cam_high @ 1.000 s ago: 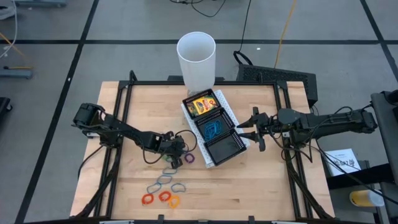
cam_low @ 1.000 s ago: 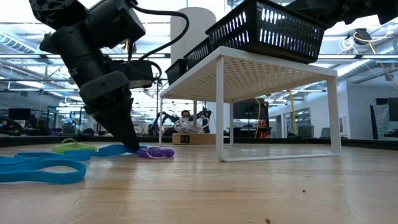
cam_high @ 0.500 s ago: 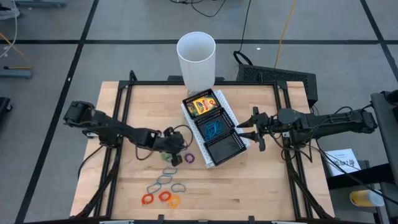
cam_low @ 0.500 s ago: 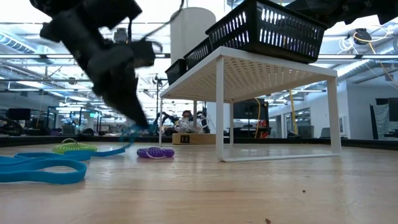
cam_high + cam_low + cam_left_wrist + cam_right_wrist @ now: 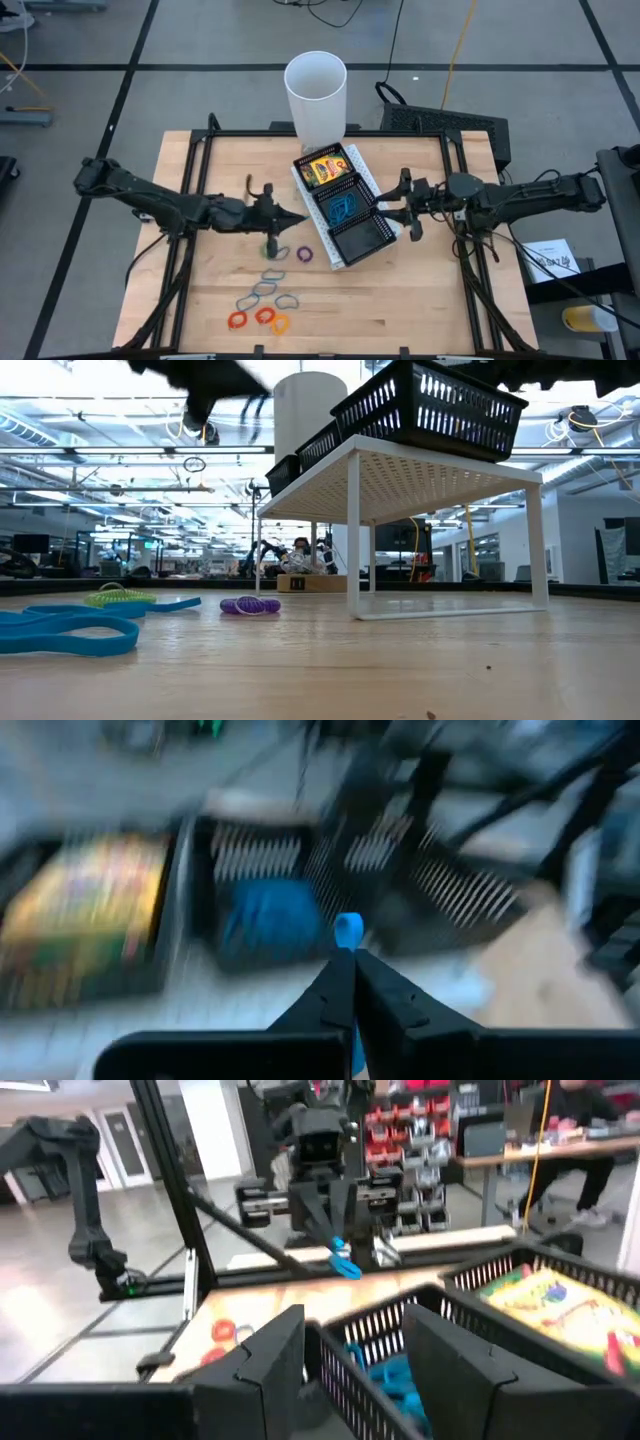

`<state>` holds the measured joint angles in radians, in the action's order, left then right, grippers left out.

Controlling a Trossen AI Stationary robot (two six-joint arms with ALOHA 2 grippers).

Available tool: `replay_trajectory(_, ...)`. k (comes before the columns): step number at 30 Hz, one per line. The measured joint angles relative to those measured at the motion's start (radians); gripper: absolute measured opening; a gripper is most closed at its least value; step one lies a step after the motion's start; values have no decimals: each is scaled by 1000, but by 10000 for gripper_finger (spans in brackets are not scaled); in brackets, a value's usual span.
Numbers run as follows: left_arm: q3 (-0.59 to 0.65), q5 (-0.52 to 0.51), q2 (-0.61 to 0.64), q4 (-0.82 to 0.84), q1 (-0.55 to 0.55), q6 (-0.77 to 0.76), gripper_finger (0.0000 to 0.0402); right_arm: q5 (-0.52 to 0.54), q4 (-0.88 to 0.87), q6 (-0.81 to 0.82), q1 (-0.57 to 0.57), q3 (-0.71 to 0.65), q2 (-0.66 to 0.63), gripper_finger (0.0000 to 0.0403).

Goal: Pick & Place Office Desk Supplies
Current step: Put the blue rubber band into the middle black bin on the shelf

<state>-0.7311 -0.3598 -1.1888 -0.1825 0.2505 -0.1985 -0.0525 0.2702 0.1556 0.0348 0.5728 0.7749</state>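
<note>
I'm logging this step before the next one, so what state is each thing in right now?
left gripper: shut on blue rubber band, raised beside the tray
right gripper: open, holding nothing, at the tray's other side
black mesh tray: crayon boxes in far compartment, blue bands in middle, near one empty
white cup: upright

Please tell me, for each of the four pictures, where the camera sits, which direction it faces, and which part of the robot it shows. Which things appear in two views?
High view: above, looking straight down; both arms, left gripper nearing the black mesh tray.
Low view: at table-top height, looking across; both arms at top, rubber bands on wood.
Left wrist view: on the left wrist, facing the tray; shut fingers pinching a blue rubber band.
Right wrist view: behind the open right gripper, facing the left arm.
Shared: both wrist views show the tray's crayon boxes and that blue band.
</note>
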Motion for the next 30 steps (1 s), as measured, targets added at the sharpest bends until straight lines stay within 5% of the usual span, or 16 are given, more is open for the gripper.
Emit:
replay_trajectory(7, 0, 105, -24, -326, -3, 217, 5, -4, 257, -51, 0, 0, 148, 160)
replay_trajectory(14, 0, 218, -106, -563, -50, 246, 4, -136, 501, -70, 2, 8, 305, 164)
replay_trajectory(24, -135, 359, -259, -576, -128, 244, 3, -132, 518, -112, 37, 126, 496, 248)
replay_trajectory(30, -183, 413, -318, -573, -148, 244, 3, -49, 525, -116, 39, 157, 540, 263)
